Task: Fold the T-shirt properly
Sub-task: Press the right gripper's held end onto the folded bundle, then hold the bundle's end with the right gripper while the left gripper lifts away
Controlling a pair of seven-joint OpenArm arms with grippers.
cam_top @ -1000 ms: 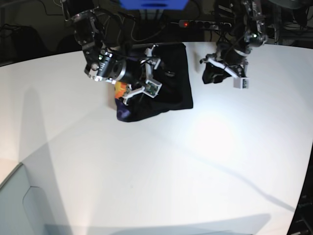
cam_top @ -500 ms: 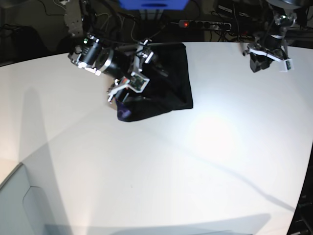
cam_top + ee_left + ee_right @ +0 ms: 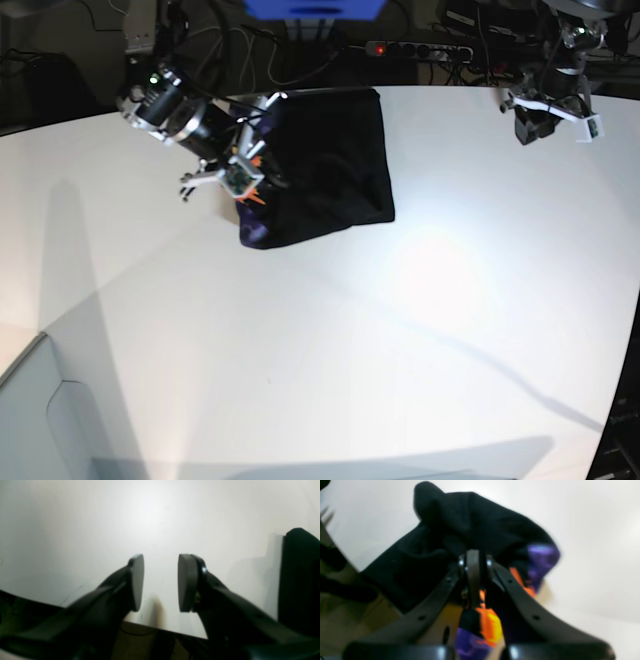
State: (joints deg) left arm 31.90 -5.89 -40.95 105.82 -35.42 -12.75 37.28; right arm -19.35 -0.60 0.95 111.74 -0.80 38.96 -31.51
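Note:
The black T-shirt lies bunched at the far middle of the white table, its purple print showing at the front left corner. My right gripper is shut and empty above the shirt's left edge. In the right wrist view the gripper is above black cloth, with orange and purple print lying below. My left gripper is lifted near the far right edge, away from the shirt. In the left wrist view the left gripper is open and empty, with the shirt's dark edge at the right.
A power strip with a red light and cables lies behind the table's far edge. A blue box sits at the top. A pale panel stands at the front left corner.
My right gripper moved leftward above the shirt. My left gripper rose and moved right to the far right edge, then held still.

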